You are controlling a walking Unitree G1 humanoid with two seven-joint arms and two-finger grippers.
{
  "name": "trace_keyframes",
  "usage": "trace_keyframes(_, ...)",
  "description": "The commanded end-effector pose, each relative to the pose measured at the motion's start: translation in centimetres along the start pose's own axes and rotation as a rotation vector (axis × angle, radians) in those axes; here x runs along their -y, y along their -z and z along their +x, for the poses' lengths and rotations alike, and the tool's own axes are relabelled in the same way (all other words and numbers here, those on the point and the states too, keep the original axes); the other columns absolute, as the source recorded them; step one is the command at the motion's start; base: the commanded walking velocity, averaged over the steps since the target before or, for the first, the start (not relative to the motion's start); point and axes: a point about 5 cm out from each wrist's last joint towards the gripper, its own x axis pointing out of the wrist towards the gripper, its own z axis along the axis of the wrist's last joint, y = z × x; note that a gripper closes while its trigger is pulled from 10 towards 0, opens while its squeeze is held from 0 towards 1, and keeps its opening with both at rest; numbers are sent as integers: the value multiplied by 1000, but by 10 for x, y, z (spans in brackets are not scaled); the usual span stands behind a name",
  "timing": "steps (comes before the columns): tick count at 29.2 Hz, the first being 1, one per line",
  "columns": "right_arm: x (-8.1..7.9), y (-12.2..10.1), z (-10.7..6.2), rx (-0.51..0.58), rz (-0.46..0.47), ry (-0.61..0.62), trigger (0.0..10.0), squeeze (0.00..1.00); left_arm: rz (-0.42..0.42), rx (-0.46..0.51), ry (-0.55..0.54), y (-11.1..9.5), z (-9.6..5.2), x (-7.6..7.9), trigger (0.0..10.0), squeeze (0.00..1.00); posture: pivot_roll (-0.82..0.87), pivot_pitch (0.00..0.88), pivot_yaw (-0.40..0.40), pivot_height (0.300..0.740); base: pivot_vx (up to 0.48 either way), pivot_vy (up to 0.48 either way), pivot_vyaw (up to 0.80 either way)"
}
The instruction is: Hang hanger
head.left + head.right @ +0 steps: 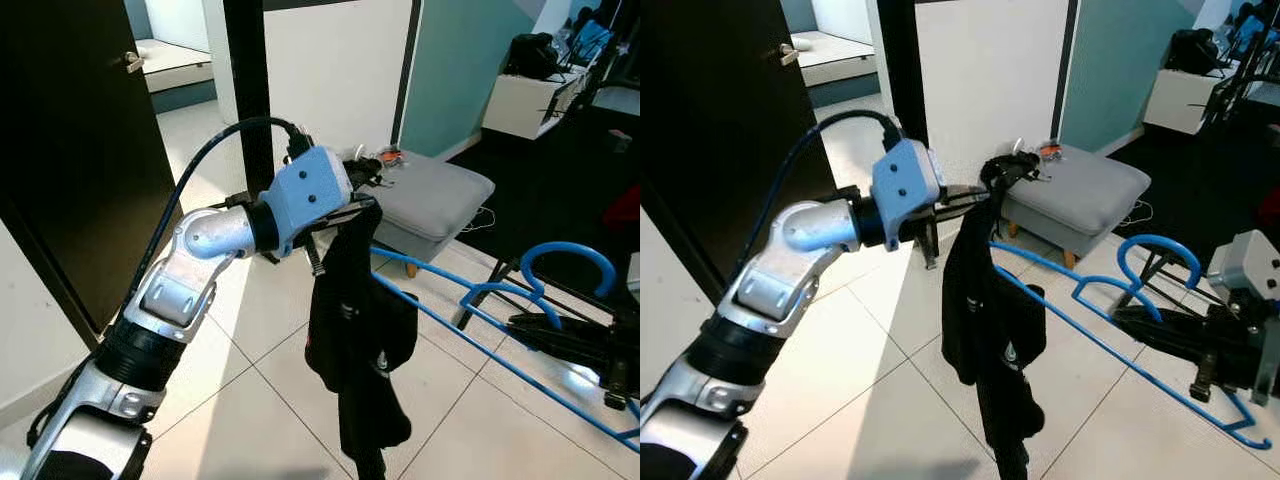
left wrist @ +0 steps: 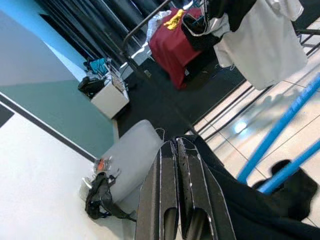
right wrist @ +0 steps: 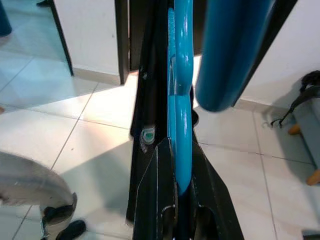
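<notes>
**Hanger held near its hook, garment sagging off one side**

The right tool [image 1: 1160, 330] was clamped on the blue hanger [image 1: 1090, 330] just below its hook, the neck pinched between both black fingers [image 3: 157, 200] in the right wrist view. The left tool [image 2: 176, 165] had its fingers pressed together on the collar of the black garment [image 1: 355, 340] at the hanger's far end, held up in mid-air over the tiled floor [image 1: 250, 400].

The risk looked to be the cloth: it hung bunched at one tip, so a tilt or an early release by the left tool could let it slide off. A two-arm pull could also twist the hanger in the grip.

The hanger was thin blue plastic, its bars slanting down toward the right tool, hook curved upward. A grey ottoman [image 1: 435, 195] stood behind.
</notes>
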Motion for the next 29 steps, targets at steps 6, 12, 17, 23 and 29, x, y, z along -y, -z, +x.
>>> trace_keyframes(6, 4, 2, -14, -56, -8, 32, 10000, 0, 64, -71, 13, 9, -11, -8, 10000, 0, 85, 0, 33, 740, 0, 0, 0)
trace_keyframes(12, 3, 3, -13, -52, -3, 27, 10000, 0, 60, -54, 20, 7, -9, -5, 10000, 0, 84, 0, 32, 740, 0, 0, 0)
trace_keyframes(17, 3, 0, -3, -12, -20, 22, 10000, 0, 38, 28, 61, -5, -1, 7, 10000, 0, 88, 0, 29, 740, 0, 0, 0)
trace_keyframes(23, 3, -1, 0, 1, -29, 12, 10000, 0, 40, 34, 67, -4, 0, 8, 10000, 0, 92, 0, 27, 740, 0, 0, 0)
trace_keyframes(29, 1, -4, -1, 13, -30, -5, 10000, 0, 44, 18, 67, -1, 0, 9, 10000, 0, 89, 0, 29, 740, 0, 0, 0)
